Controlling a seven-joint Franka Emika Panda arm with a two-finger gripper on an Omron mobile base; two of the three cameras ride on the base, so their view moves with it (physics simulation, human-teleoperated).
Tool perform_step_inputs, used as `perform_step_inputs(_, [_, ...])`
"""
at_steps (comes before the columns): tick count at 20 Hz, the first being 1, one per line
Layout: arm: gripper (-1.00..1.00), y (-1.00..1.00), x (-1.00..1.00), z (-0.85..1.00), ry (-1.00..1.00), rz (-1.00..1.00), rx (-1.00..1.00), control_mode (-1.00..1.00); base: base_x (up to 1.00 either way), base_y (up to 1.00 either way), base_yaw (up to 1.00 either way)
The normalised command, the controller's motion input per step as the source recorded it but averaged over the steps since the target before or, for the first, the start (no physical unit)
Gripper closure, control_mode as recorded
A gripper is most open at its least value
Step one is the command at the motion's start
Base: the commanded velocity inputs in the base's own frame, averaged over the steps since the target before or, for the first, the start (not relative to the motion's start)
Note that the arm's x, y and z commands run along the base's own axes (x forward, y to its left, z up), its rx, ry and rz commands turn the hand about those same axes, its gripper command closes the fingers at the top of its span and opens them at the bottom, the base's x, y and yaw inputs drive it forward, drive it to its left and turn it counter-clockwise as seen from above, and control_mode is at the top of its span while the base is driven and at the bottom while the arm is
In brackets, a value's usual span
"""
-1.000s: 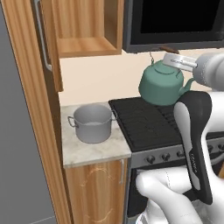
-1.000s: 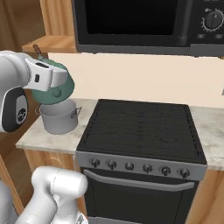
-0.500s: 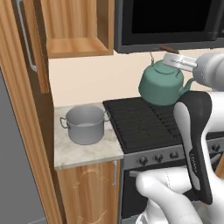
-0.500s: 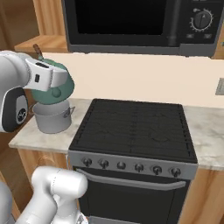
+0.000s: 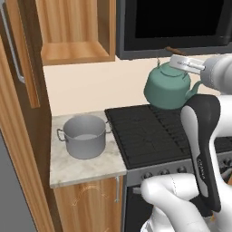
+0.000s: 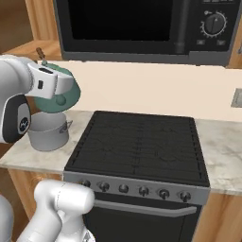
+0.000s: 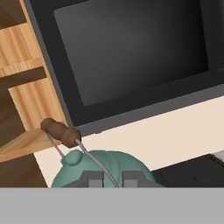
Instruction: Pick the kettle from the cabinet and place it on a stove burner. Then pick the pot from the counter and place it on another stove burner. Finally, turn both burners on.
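Aloft: kettle hanging in gripper, jaws pinched shut on its thin wire handle, w/ brown wooden grip sticking up just past the fingertips. Held clear in front of stove burners, not touching the grate. Pot well below and to left of jaws, upright on counter, just beside cooktop edge. Cabinet up-left of jaws, door swung open, bar handle visible. Microwave right behind jaws. No readable writing; small round mark on arm, too small to make out.
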Motion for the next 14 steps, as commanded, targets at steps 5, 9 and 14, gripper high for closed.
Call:
perform_step_inputs(5, [1.00, 0.00, 0.00, 0.00, 0.00, 0.00, 0.00, 1.00, 0.40, -0.20, 0.01])
perform_step_inputs(9, [1.00, 0.00, 0.00, 0.00, 0.00, 0.00, 0.00, 1.00, 0.18, -0.27, 0.00])
perform_step_inputs(14, [1.00, 0.00, 0.00, 0.00, 0.00, 0.00, 0.00, 1.00, 0.15, -0.36, 0.00])
